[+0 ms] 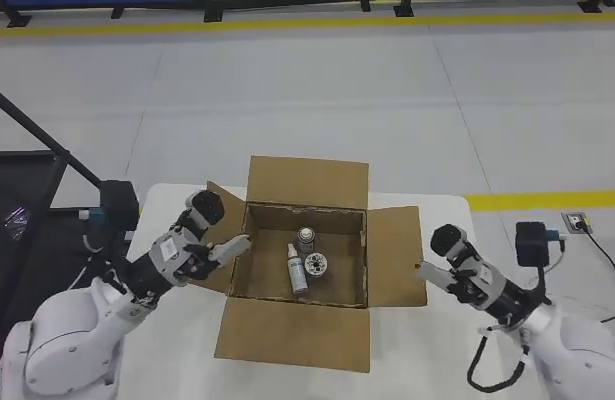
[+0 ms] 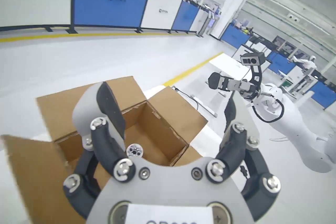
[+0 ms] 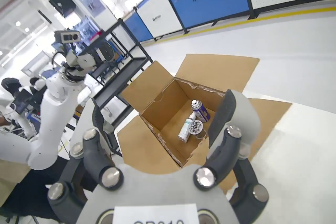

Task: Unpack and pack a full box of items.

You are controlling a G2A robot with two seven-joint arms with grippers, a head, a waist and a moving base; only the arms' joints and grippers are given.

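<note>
An open cardboard box (image 1: 307,185) stands in the middle of the white table with all flaps folded out. Inside it are an upright spray can (image 1: 306,238) (image 3: 200,109), a white bottle (image 1: 296,270) (image 3: 185,130) lying on its side, and a round silver part (image 1: 316,264) (image 3: 196,126) (image 2: 134,150). My left gripper (image 1: 227,249) (image 2: 170,109) hovers open over the box's left flap, nothing between its fingers. Off the right flap's outer edge, my right gripper (image 1: 439,270) (image 3: 160,114) is open and holds nothing.
The white table (image 1: 427,345) has bare surface in front of and beside the box. A black metal rack (image 1: 27,190) (image 3: 118,70) stands off the table's left side. A wall socket with a cable (image 1: 575,222) lies on the floor at right.
</note>
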